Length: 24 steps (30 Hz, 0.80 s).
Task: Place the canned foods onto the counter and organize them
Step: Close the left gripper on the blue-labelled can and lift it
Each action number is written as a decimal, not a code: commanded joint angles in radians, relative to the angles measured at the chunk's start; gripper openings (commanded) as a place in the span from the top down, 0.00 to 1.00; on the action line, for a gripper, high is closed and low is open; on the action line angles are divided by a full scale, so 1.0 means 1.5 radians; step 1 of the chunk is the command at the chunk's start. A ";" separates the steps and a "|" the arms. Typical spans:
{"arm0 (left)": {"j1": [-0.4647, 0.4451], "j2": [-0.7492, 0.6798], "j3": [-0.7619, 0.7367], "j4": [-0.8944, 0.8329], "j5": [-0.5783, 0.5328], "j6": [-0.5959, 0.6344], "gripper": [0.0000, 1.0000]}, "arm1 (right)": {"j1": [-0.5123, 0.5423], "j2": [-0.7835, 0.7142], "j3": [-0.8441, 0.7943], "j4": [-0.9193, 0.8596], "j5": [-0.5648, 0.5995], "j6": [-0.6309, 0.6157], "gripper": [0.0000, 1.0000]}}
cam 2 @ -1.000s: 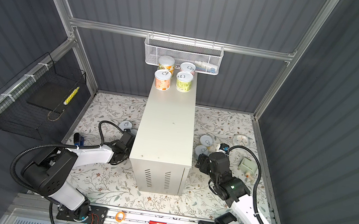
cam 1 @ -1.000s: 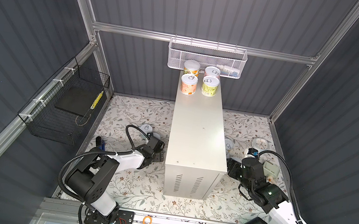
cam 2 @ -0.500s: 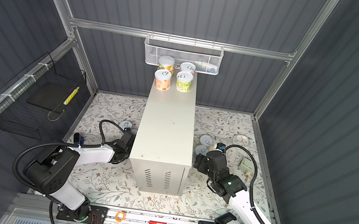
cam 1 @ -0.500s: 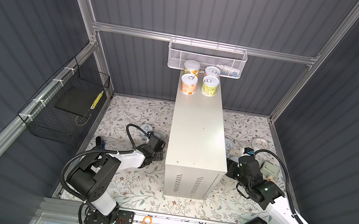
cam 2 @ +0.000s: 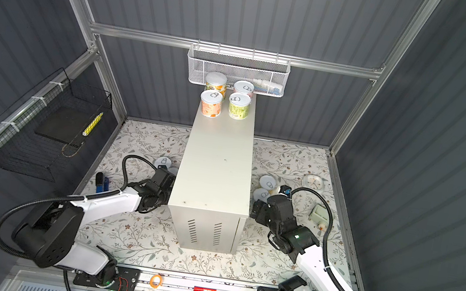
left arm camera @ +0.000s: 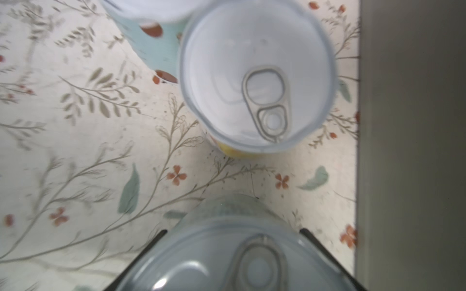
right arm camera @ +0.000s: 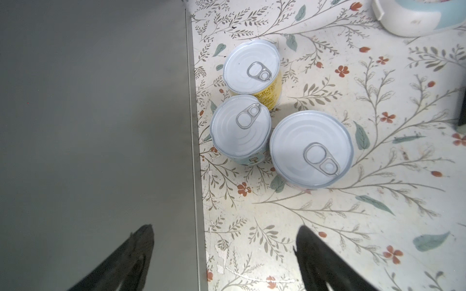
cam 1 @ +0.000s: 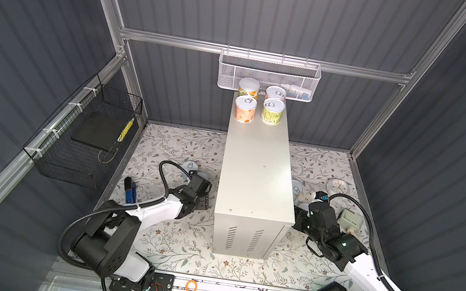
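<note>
Several cans (cam 1: 244, 109) stand upright at the far end of the cream counter (cam 1: 256, 169). Low on the floor, left of the counter, my left gripper (cam 1: 203, 189) is shut on a can with a pale label (left arm camera: 234, 262), its black fingers (left arm camera: 151, 241) pressed against both sides. Just beyond it stand a yellow can (left arm camera: 257, 75) and a light blue can (left arm camera: 156, 45). Right of the counter my right gripper (right arm camera: 224, 252) is open and holds nothing. Ahead of it three cans cluster by the counter's wall (right arm camera: 100, 126): a yellow one (right arm camera: 252, 66), a light blue one (right arm camera: 240, 127) and a nearer one (right arm camera: 311, 148).
A white mesh basket (cam 1: 269, 75) hangs on the back wall above the counter's far end. A black wire basket (cam 1: 88, 138) hangs on the left wall. On the floral mat (cam 1: 177, 239) lie a blue stapler (cam 1: 129, 191), a round white dial (cam 1: 335, 186) and a small white box (cam 1: 349, 220).
My left gripper's jaws have closed onto the can on the floor. My right gripper has edged closer to the counter and the three cans, still open.
</note>
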 commanded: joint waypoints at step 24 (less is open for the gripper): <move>0.004 -0.004 0.750 -0.498 -0.112 0.259 1.00 | -0.014 -0.038 0.029 -0.033 0.033 -0.029 0.10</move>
